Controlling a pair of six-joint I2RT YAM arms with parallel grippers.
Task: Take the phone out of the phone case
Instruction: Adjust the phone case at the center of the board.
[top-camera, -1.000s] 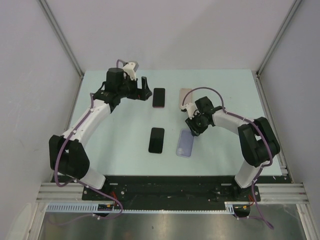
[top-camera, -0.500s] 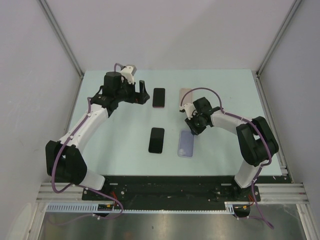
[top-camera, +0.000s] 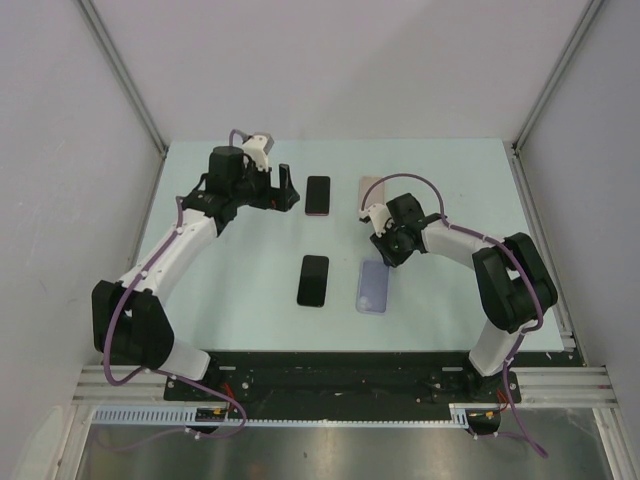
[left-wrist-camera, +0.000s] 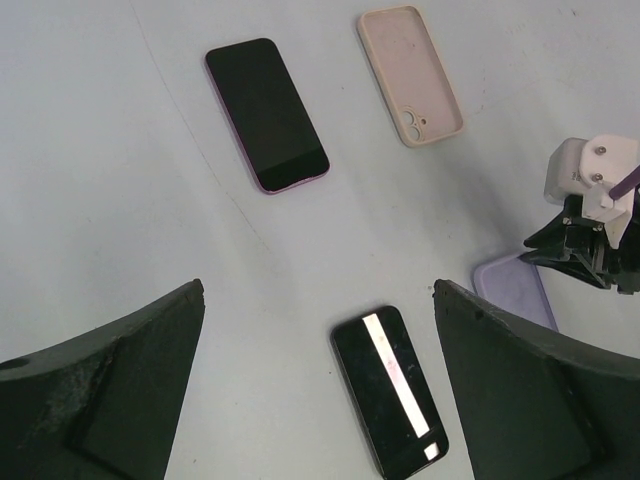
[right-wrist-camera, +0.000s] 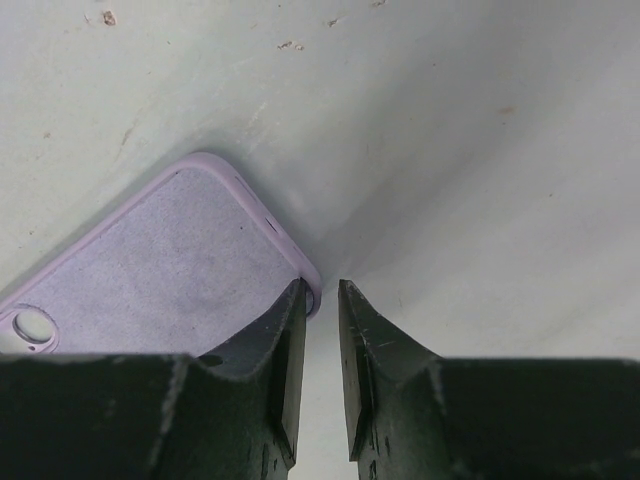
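A black phone (top-camera: 313, 280) lies bare, screen up, mid-table; it also shows in the left wrist view (left-wrist-camera: 390, 390). An empty lilac case (top-camera: 373, 290) lies flat, open side up, to its right. My right gripper (top-camera: 387, 260) is low at that case's far corner. In the right wrist view (right-wrist-camera: 320, 286) the jaws stand a narrow gap apart, one finger over the case's inside (right-wrist-camera: 170, 250), one outside, and the rim is not pinched. My left gripper (top-camera: 285, 187) hovers wide open and empty beside a phone in a pink case (top-camera: 318, 195), which the left wrist view (left-wrist-camera: 267, 115) shows too.
An empty beige case (top-camera: 371, 188) lies open side up at the back, right of the pink-cased phone; it also shows in the left wrist view (left-wrist-camera: 410, 75). Grey walls close in the table on the left, right and back.
The lilac case has turned a little and now lies straighter on the table. My right gripper has drawn back slightly toward the case's far corner. My left gripper has shifted a little toward the front.
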